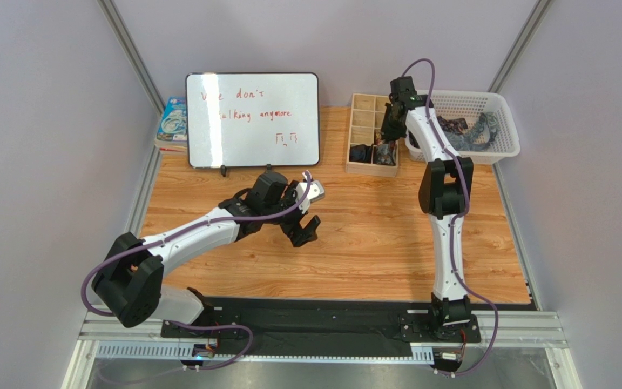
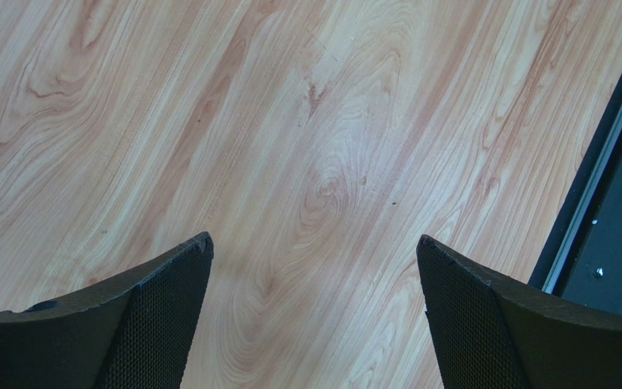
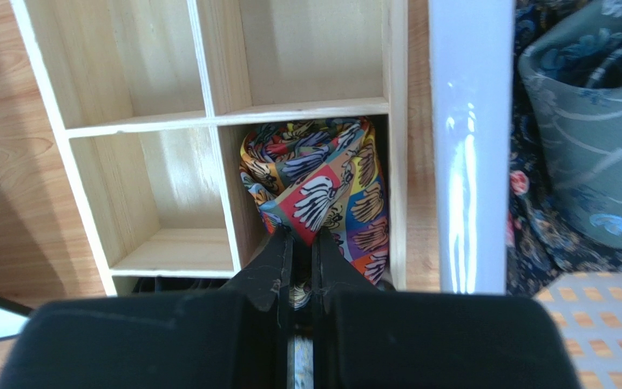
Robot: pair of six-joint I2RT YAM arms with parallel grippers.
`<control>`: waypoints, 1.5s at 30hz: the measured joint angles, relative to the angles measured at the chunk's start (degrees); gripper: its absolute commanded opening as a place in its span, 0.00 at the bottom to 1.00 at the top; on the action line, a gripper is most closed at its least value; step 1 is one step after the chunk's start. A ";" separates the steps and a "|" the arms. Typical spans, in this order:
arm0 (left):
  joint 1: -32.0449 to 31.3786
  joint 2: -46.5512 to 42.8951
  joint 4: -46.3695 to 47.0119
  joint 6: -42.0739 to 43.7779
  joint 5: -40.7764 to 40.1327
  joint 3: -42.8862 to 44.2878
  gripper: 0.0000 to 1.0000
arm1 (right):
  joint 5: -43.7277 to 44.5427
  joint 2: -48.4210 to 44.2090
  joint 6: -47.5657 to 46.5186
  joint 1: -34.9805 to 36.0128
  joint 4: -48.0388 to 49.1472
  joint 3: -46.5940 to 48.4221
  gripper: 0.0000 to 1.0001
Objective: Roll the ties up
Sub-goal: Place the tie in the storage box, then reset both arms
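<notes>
right wrist: right gripper (image 3: 302, 237) pinched on the rolled floral tie (image 3: 322, 178) in a wooden box (image 3: 209, 113) cell; i'd press it snug, then release gently. left gripper (image 2: 314, 241) gapes.

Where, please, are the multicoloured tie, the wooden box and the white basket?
multicoloured tie (image 3: 322, 186): right wrist view, folded front.
wooden box (image 3: 306, 109): right wrist view, a divider.
white basket (image 1: 472, 102): top external view, far wall.

I'm getting bright, even overhead light on the table (image 1: 371, 243), with only soft shadows. Glare washes out the upper left of the whiteboard (image 1: 253, 121) and streaks the white basket rim (image 3: 468, 146) in my right wrist view, where the near foreground looks soft.
</notes>
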 measured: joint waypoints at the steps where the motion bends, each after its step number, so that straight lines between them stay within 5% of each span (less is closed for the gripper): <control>1: 0.00 0.00 0.00 0.00 -0.02 0.00 0.99 | -0.37 0.50 0.13 -0.07 0.07 0.39 0.16; 7: 0.22 0.00 -0.22 -0.11 -0.24 0.02 1.00 | -4.37 1.05 0.48 -0.72 0.17 1.36 0.40; 14: 2.49 0.04 -2.73 -0.13 -0.04 1.86 0.99 | -7.41 -0.31 -1.05 -0.85 1.09 1.49 0.56; 19: 4.70 0.04 -4.79 -0.07 0.07 6.12 0.99 | -9.92 -6.32 -2.86 -0.87 1.68 1.36 0.90; 22: 6.16 0.07 -6.86 -0.09 -0.24 9.44 0.99 | -12.28 -12.09 -3.82 -0.85 2.29 0.35 0.99; 29: 17.16 6.36 -16.70 -4.46 1.73 28.11 0.99 | -15.32 -27.23 -6.93 -0.87 3.72 -7.80 1.00; 35: 28.46 12.20 -24.37 -9.64 0.20 41.05 0.99 | -15.91 -37.83 -10.82 -1.27 3.58 -24.61 1.00; 40: 29.77 11.56 -30.95 -9.75 -6.82 41.31 0.99 | -17.16 -44.87 -13.16 -2.23 4.04 -42.40 1.00; 45: 29.46 6.32 -34.21 -9.75 -10.34 31.23 1.00 | -17.94 -50.49 -14.03 -2.54 3.85 -55.58 1.00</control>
